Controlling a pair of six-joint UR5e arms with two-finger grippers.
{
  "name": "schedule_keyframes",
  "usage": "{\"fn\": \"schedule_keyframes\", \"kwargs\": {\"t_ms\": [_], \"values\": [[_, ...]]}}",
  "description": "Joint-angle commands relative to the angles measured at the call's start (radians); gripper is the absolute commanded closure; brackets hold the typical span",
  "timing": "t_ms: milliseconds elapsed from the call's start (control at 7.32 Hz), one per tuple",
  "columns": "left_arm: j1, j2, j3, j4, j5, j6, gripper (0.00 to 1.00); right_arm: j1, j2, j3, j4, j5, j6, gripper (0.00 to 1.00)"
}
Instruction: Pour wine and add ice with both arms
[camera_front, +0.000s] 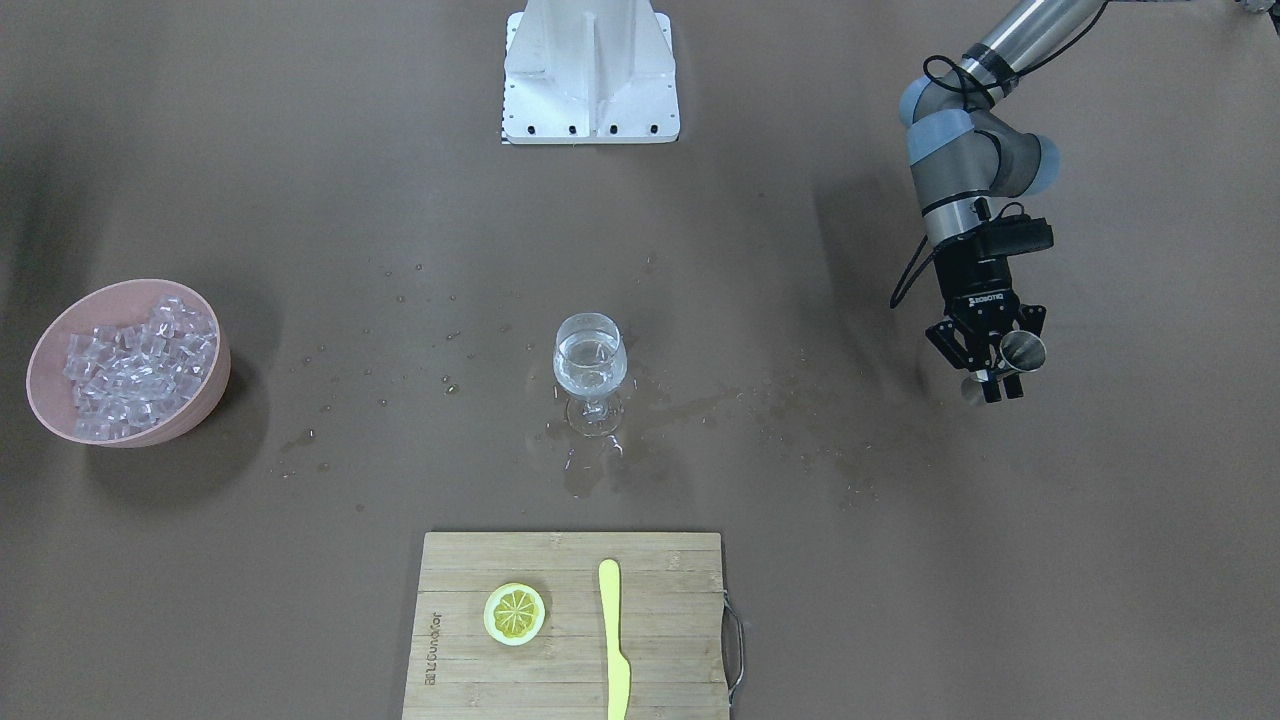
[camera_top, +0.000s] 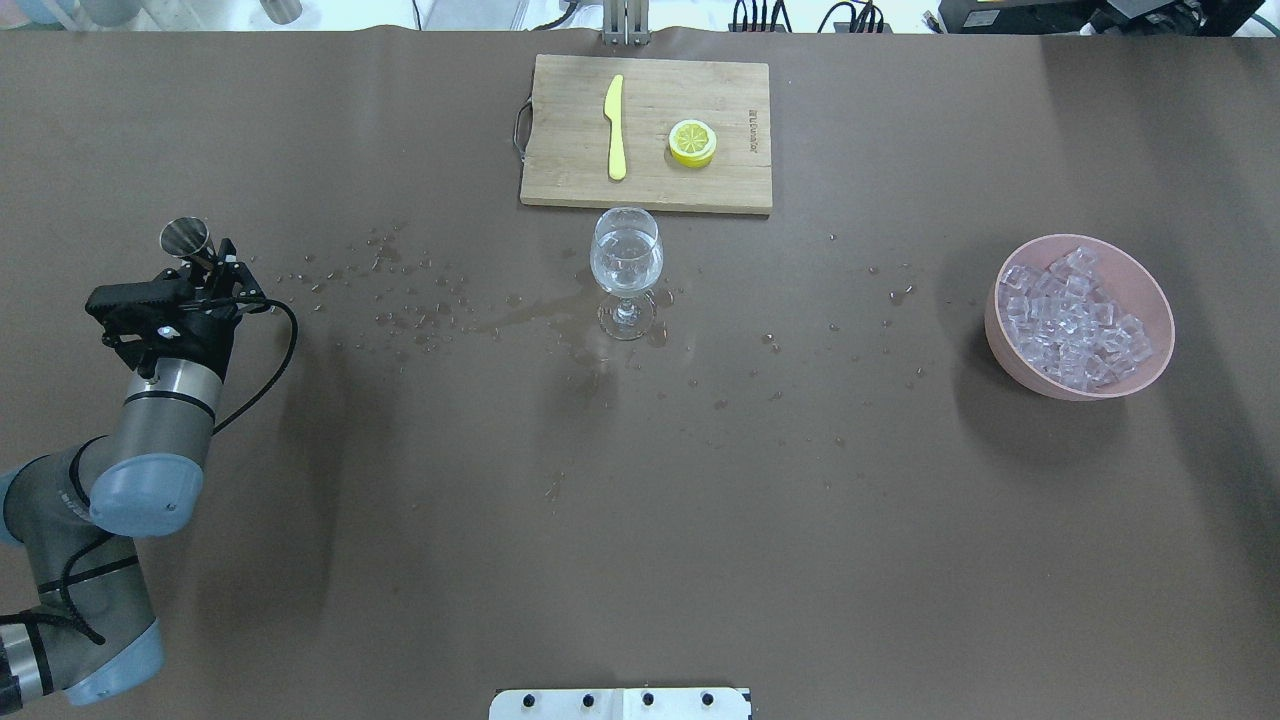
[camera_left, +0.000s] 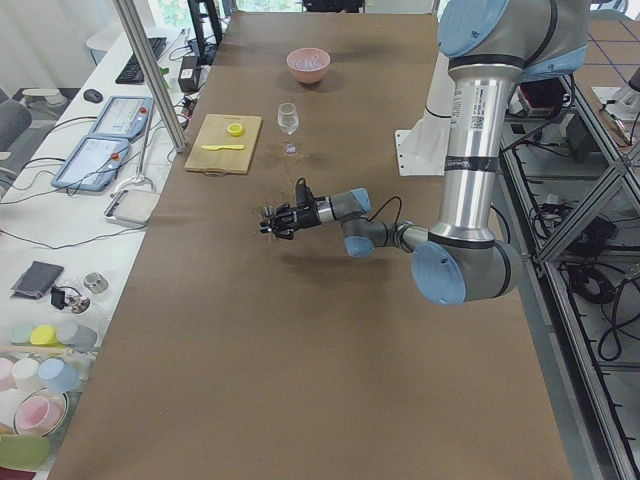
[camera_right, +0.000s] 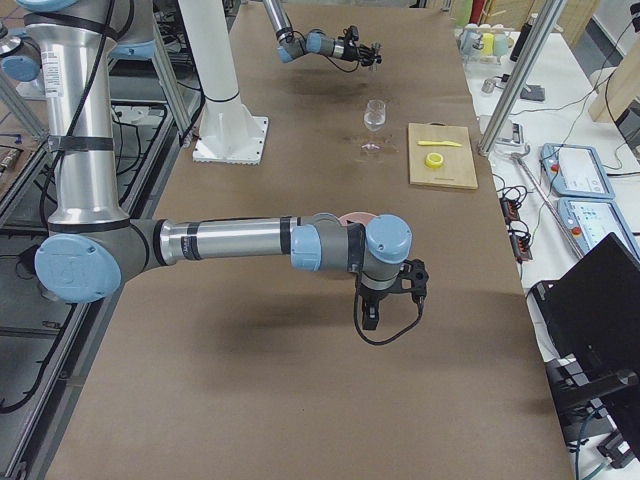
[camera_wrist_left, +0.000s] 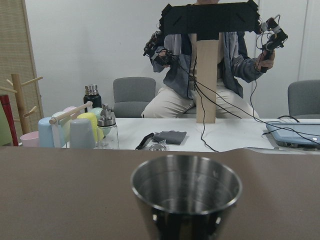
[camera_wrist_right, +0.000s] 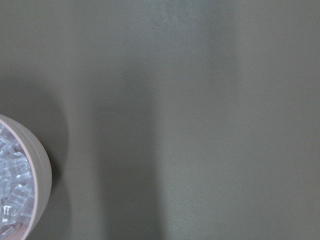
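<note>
A wine glass (camera_front: 590, 365) stands mid-table and holds a little clear wine (camera_top: 626, 268). The ice (camera_front: 135, 365) is a heap of clear cubes in a pink bowl (camera_top: 1150, 300). It also shows at the lower left of the right wrist view (camera_wrist_right: 10, 190). My left gripper (camera_front: 1000, 378) is shut on a small steel cup (camera_front: 1023, 351) and holds it upright above the table, far to the left of the glass. The cup looks empty in the left wrist view (camera_wrist_left: 186, 192). My right gripper (camera_right: 385, 300) hangs over the table beside the bowl. I cannot tell whether it is open or shut.
A wooden cutting board (camera_top: 570, 150) lies beyond the glass with a lemon slice (camera_top: 692, 142) and a yellow knife (camera_top: 615, 125) on it. Spilled drops and a wet patch (camera_top: 530, 315) surround the glass foot. The white stand base (camera_front: 590, 75) sits at the robot's edge.
</note>
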Motion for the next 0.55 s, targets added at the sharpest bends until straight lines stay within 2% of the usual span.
{"fn": "schedule_keyframes", "kwargs": {"t_ms": [0, 410], "values": [[0.019, -0.049, -0.003, 0.013, -0.003, -0.003, 1.00, 0.000, 0.000, 0.003, 0.000, 0.000, 0.001, 0.00], [0.019, -0.053, 0.005, 0.004, -0.036, -0.035, 1.00, 0.000, 0.000, 0.007, 0.000, 0.000, 0.001, 0.00]]}}
